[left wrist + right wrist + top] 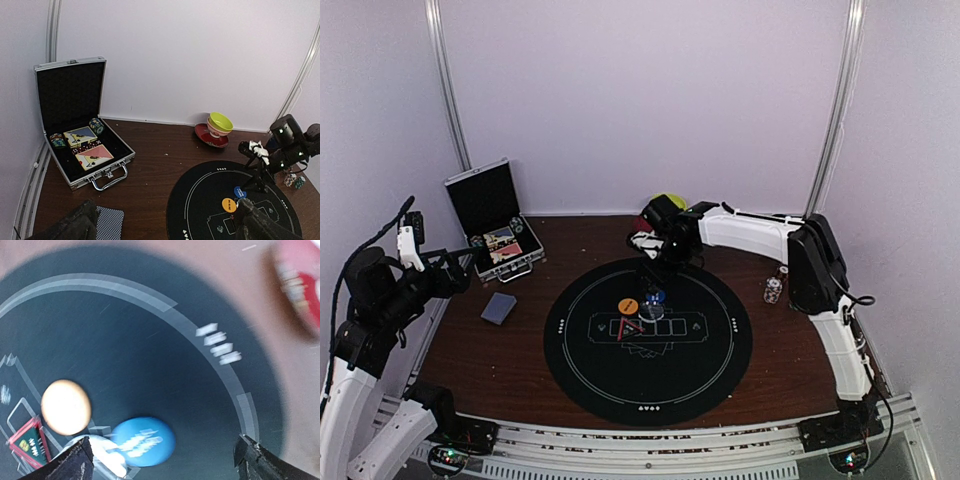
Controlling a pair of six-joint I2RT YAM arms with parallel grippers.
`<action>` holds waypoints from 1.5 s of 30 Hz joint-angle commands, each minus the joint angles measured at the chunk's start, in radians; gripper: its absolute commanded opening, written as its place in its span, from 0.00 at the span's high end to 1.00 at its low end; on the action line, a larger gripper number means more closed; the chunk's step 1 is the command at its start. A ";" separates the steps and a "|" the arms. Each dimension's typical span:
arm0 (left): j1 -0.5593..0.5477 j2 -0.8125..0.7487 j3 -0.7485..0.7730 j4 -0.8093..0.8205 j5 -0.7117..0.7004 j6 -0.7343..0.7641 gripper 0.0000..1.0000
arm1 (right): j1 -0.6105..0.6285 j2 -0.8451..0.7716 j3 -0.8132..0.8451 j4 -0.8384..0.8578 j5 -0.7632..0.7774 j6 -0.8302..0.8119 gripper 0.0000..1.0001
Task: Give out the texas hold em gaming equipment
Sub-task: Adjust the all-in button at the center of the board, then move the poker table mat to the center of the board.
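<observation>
A blue button disc (pixel 654 296), an orange button disc (pixel 628 305) and a whitish disc (pixel 651 312) lie on the black round mat (pixel 720 350). My right gripper (pixel 655 282) hangs open just above the blue disc (pixel 142 441), holding nothing; its fingers (pixel 75 462) stand wide apart. The orange disc (pixel 65 406) and a red card (pixel 27 442) lie beside it. A grey-blue-backed card deck (pixel 499 308) lies on the wood left of the mat. My left gripper (pixel 463 268) is open and empty, raised above the deck (pixel 109 222). Striped chips (pixel 773 290) stand at the right.
An open aluminium case (pixel 495 220) with card packs and chips (pixel 96 125) sits at the back left. A yellow-green bowl on a red saucer (pixel 219 125) stands at the back, behind the right arm. White walls close the table on three sides.
</observation>
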 commanded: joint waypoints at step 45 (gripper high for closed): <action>0.038 -0.003 -0.015 0.053 -0.010 0.007 0.02 | -0.185 0.278 0.219 0.116 -0.308 -0.001 0.34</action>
